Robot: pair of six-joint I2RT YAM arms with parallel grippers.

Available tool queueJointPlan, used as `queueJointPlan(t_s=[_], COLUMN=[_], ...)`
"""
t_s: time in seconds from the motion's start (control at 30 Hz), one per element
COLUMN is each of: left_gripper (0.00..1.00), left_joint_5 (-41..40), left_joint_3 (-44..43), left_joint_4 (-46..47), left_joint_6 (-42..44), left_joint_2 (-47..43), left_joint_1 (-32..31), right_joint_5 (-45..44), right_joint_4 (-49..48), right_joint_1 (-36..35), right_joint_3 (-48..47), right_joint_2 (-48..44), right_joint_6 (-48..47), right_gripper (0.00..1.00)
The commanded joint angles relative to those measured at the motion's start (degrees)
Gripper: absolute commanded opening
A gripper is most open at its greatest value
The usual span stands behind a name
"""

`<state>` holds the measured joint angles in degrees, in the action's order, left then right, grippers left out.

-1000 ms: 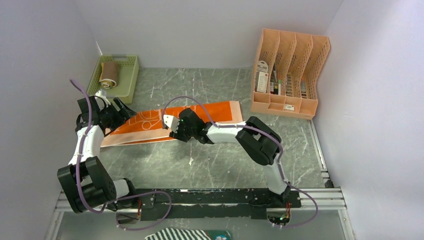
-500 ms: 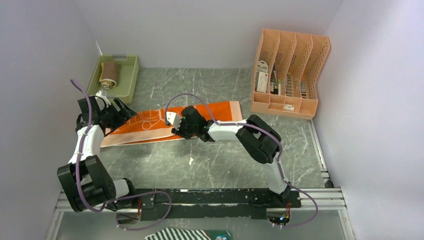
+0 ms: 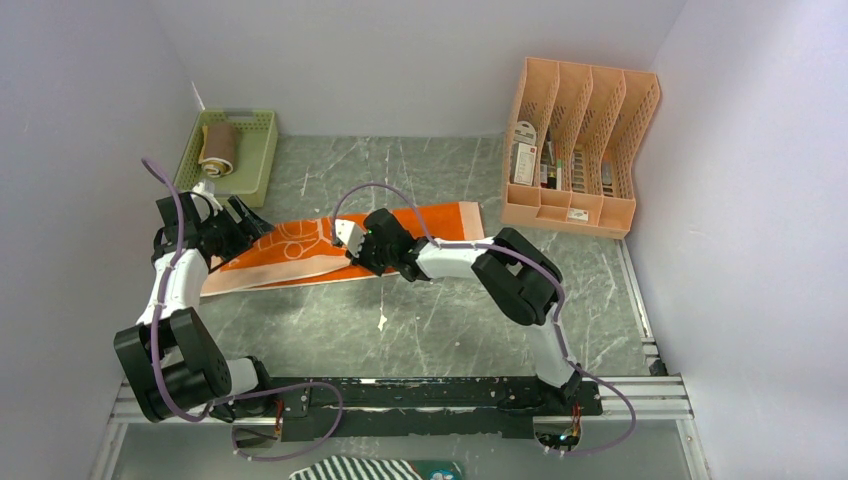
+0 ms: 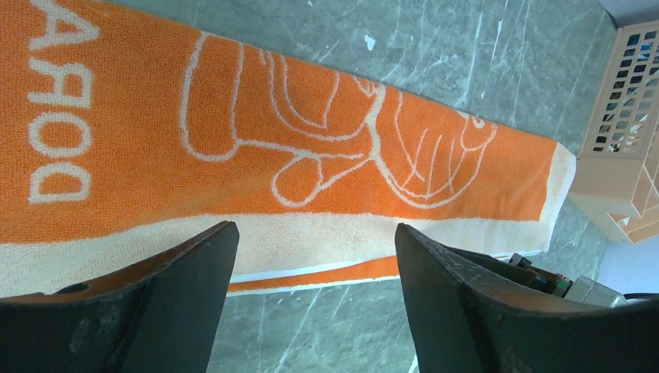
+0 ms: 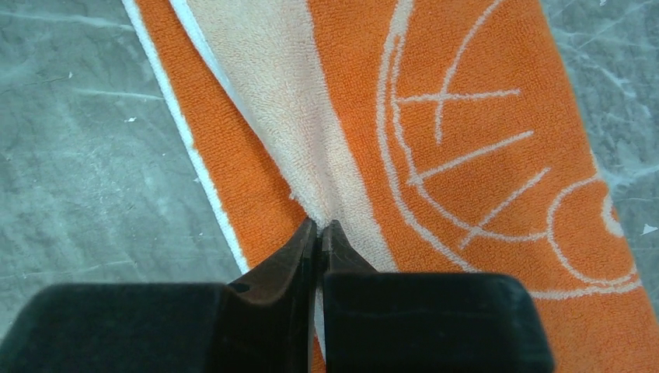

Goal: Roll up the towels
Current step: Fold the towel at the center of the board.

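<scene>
The fingers of the right gripper (image 5: 317, 227) are pressed together on a pinched ridge of the Doraemon towel (image 5: 466, 116), at its pale strip beside the near long edge. The fingers of the left gripper (image 4: 315, 233) are spread wide above the towel's left end, with nothing held. The terry is judged soft, light and limp (lifted at one point, it would bunch), so a short end is best taken at both corners. It is laid flat on the worktop (image 3: 450, 320) as a narrow band, its long axis slanting from near-left to far-right.

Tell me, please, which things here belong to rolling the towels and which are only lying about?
For the job: orange towel; rolled tan towel; green basket, which holds the tan towel.
Lying about: peach organizer.
</scene>
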<state>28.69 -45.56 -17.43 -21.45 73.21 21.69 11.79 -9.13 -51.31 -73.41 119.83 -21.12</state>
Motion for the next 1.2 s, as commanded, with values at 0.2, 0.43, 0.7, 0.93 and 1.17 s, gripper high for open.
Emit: queueJointPlan(t_s=[0.2, 0.43, 0.7, 0.93, 1.17], left_gripper=[0.85, 0.86, 0.87, 0.87, 0.67], left_joint_5=[0.5, -1.9, -7.4, -9.5, -8.2], left_joint_3=[-0.8, -1.1, -2.3, -6.0, -11.5], left_joint_4=[0.0, -1.0, -3.1, -3.4, -2.9], left_joint_6=[0.7, 0.7, 2.8, 2.0, 1.9], left_joint_2=[1.0, 0.9, 1.1, 6.7, 14.7], left_joint_1=[-0.3, -0.3, -0.3, 2.6, 5.0], right_joint_5=[3.5, 3.7, 4.9, 20.0, 6.7], right_joint_4=[3.4, 4.5, 2.3, -15.8, -11.6], right_joint_1=[0.2, 0.2, 1.4, 15.2, 22.7], right_joint_3=[2.8, 4.3, 5.4, 11.8, 9.0], right_joint_2=[-3.8, -3.8, -9.4, -17.2, -13.5], right_joint_6=[1.8, 1.5, 4.1, 22.3, 27.6], right_gripper=[0.01, 0.01, 0.37, 0.44, 0.44])
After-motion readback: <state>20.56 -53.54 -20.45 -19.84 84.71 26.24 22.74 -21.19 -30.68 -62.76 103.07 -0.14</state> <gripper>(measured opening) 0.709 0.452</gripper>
